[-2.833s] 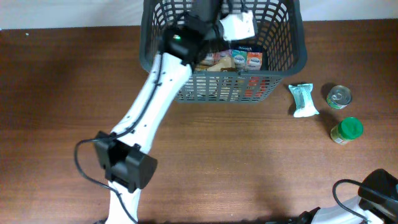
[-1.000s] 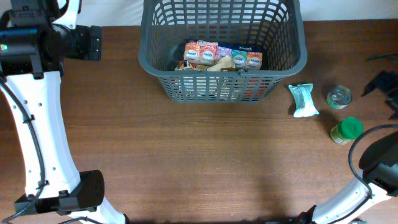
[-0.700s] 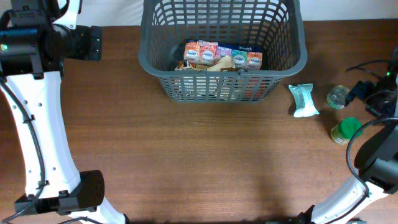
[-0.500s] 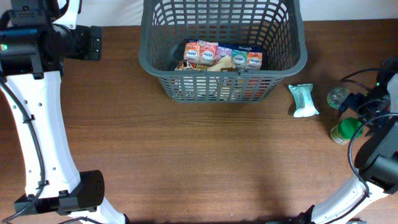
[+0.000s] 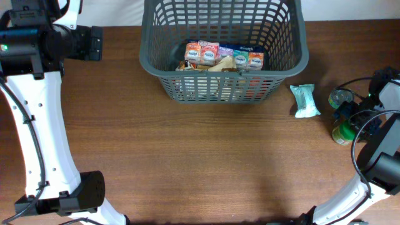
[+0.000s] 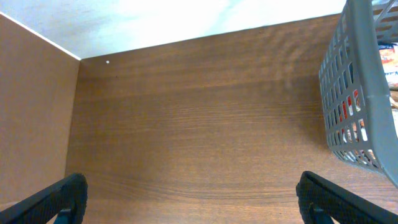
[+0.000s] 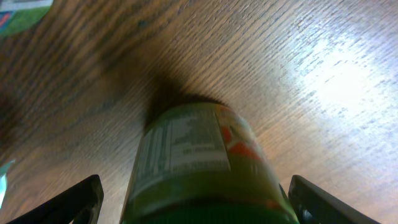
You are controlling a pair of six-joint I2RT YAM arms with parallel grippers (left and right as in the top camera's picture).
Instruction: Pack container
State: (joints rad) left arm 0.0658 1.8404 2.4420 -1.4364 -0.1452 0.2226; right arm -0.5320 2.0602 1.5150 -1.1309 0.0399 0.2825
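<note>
The container (image 5: 300, 62) is a dark grey slotted basket at the back middle of the table; its wall (image 6: 357, 99) also shows at the right of the left wrist view. Several small juice cartons (image 5: 222, 55) lie inside it. A green-lidded jar (image 5: 340, 133) stands at the right. My right gripper (image 5: 351, 120) is down over it and open. The jar (image 7: 199, 155) sits between the two fingers (image 7: 68, 202), with a gap on each side. My left gripper (image 5: 92, 42) hangs open over bare wood at the far left, its fingertips (image 6: 62, 199) wide apart.
A tin can (image 5: 339, 97) stands just behind the jar, partly hidden by the right arm. A pale green packet (image 5: 305, 100) lies between the can and the basket. A corner of the packet (image 7: 18, 12) shows in the right wrist view. The table's left edge (image 6: 71, 124) is near the left gripper.
The right arm came in from the right edge and dropped over the green-lidded jar. The left arm, over the basket earlier, has stayed at the far left for the last second.
</note>
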